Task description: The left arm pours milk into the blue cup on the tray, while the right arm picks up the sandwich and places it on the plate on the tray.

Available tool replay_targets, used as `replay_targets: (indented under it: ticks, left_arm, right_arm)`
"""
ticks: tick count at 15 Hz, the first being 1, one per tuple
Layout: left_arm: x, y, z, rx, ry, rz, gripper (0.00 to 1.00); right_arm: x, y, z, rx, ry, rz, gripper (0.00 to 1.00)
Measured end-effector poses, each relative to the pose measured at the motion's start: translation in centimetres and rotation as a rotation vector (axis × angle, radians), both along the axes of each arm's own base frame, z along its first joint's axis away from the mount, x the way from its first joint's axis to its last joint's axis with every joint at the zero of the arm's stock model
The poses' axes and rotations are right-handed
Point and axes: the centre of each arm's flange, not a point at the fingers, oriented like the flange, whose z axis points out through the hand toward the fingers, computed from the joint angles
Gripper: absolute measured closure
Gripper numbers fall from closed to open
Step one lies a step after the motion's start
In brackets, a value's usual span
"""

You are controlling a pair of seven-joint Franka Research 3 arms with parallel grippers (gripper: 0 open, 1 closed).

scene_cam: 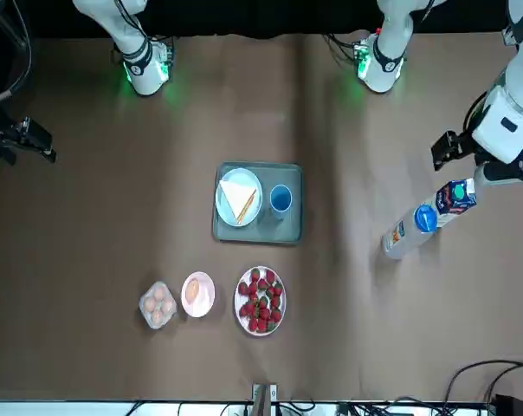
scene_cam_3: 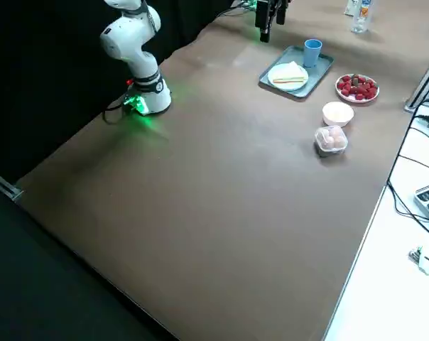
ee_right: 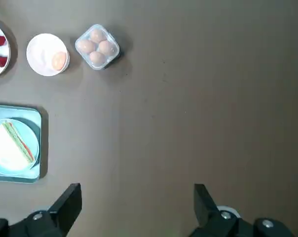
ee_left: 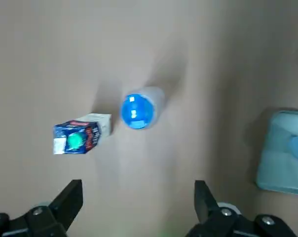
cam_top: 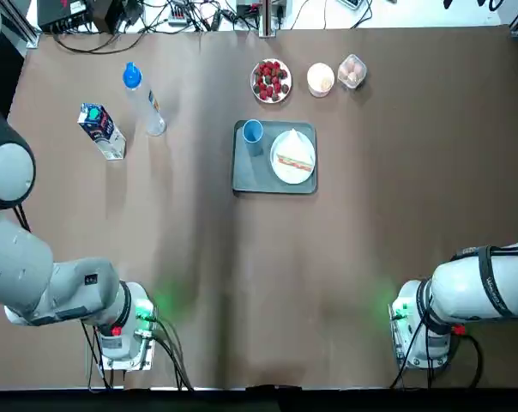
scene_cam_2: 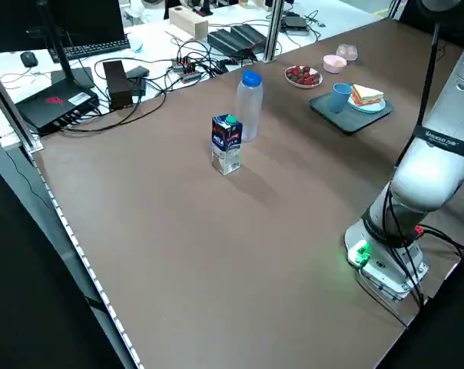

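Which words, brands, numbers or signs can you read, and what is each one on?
"MILK", as best I can read it: milk carton; its smaller print is too small.
Clear bottle: label print too blurred to read.
Left arm: lettering on its dark band, too small to read.
Black box on the desk: white sticker, too small to read.

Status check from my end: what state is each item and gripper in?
Milk carton: upright, capped.
Bottle: upright, capped.
Blue cup: upright on tray.
Sandwich: on the plate.
Strawberry dish: filled.
Egg container: holds eggs.
Left gripper: open, empty.
Right gripper: open, empty.
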Motion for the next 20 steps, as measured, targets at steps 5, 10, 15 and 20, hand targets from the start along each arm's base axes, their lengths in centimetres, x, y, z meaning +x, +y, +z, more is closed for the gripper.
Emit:
replay_targets:
  ticks: [5,10,15,20]
  left_arm:
    - [-0.1,0.5,-0.9,0.026,0.044,0.011,0.00]
    - [-0.3,0.6,-1.2,0.012,0.068,0.018,0.00]
    - [-0.7,1.1,-0.9,-0.078,0.089,0.060,0.00]
    - [-3.1,2.6,-0.2,-0.091,0.063,0.079,0.00]
  right_arm:
    - [0.0,0.0,0.0,0.000,0.000,0.000,0.00]
    - [0.0,0.0,0.0,0.000,0.000,0.000,0.00]
    - [0.0,0.0,0.0,0.000,0.000,0.000,0.00]
    - [0.0,0.0,0.0,0.000,0.000,0.000,0.00]
